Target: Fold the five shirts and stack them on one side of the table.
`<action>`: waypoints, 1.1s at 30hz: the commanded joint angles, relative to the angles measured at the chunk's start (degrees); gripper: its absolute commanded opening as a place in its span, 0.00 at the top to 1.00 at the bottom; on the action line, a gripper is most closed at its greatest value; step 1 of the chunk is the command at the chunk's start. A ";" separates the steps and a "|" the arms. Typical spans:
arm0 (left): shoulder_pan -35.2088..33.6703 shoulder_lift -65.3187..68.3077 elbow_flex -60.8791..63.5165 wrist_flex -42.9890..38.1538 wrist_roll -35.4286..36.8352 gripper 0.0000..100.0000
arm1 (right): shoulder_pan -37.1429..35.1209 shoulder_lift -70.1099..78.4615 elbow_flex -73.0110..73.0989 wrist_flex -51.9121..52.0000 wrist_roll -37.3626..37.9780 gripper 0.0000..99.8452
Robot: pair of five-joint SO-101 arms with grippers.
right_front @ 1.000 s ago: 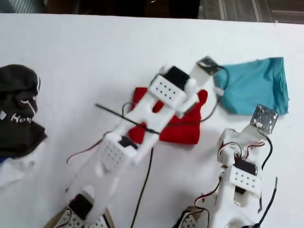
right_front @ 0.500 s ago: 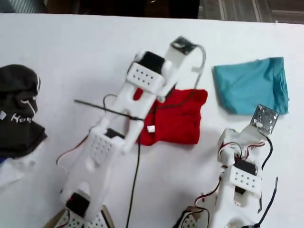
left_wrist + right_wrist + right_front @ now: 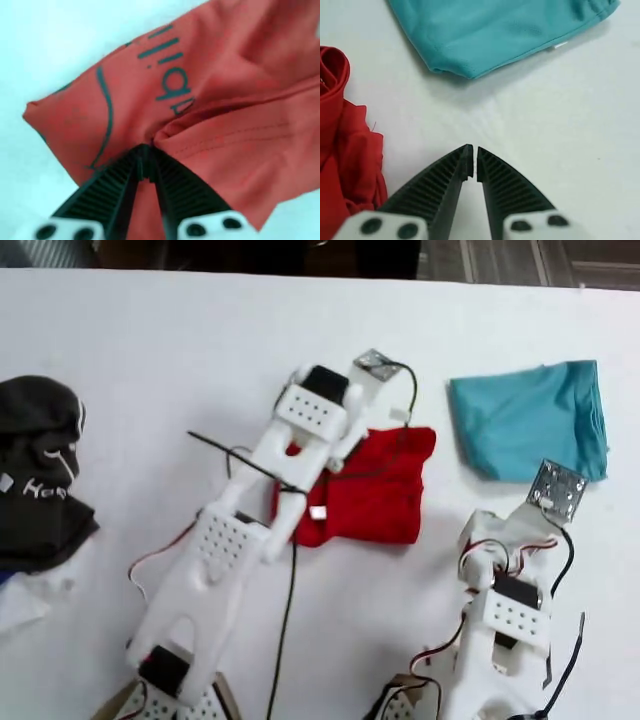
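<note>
My left jaws are pressed together on a fold of the red shirt (image 3: pixel 370 490), which lies near the middle of the white tabletop (image 3: pixel 180 350). My right jaws are almost closed and hold nothing, above bare surface. From the red shirt, the teal shirt (image 3: pixel 530 420) lies at 2 o'clock and the black shirt (image 3: pixel 40 470) at 9 o'clock. Beyond the far edge the room (image 3: pixel 300 255) is dark.

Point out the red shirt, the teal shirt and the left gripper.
red shirt (image 3: pixel 380 495), high view, centre of the cloth
teal shirt (image 3: pixel 530 420), high view, centre of the cloth
left gripper (image 3: pixel 150 155), left wrist view, between its fingertips
</note>
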 commanded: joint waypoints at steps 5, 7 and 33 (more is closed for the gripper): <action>7.65 -6.42 -0.57 1.32 1.93 0.97 | 5.85 -2.07 -1.32 -3.12 -0.44 0.98; 9.67 -6.33 -0.48 1.23 1.93 0.97 | 7.78 -2.07 -1.93 -2.77 -0.44 0.98; 3.52 -4.48 4.53 0.53 1.85 0.97 | 6.55 -1.98 -1.85 -3.21 -0.44 0.98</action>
